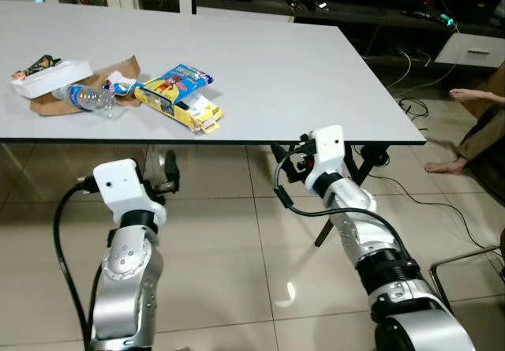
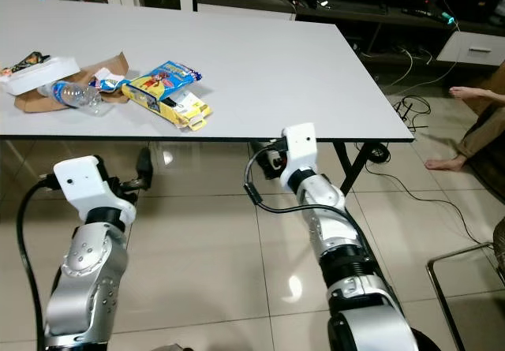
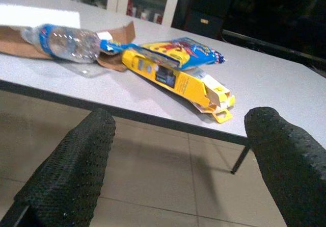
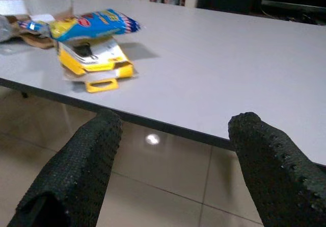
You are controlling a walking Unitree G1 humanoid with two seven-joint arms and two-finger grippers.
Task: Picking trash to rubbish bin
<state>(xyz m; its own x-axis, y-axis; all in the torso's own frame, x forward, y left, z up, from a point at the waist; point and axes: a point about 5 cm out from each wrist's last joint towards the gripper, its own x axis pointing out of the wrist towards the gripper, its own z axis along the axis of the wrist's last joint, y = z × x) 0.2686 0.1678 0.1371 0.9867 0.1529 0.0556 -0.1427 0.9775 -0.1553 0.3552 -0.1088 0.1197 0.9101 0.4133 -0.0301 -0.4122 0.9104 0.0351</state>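
Grey table (image 1: pixel 316 75) over glossy beige floor tiles, trash heaped near its left end.

Yellow carton (image 1: pixel 180 106) lies flat by the table's front edge, a blue snack bag (image 1: pixel 183 77) resting on it; a crushed plastic bottle (image 1: pixel 87 97), brown paper (image 1: pixel 55 102) and a white tray (image 1: pixel 51 76) lie further left along the table. Left gripper (image 3: pixel 178 171) and right gripper (image 4: pixel 173 171) hover in front of the table's front edge, a little higher than the table top, fingers spread wide, holding nothing. A person's bare feet (image 1: pixel 465 95) rest beyond the table's right end.

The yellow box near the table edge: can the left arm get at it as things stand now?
Probably yes. The yellow box lies by the table's near edge, and the left gripper, fingers open, faces it from in front of the edge with nothing between.
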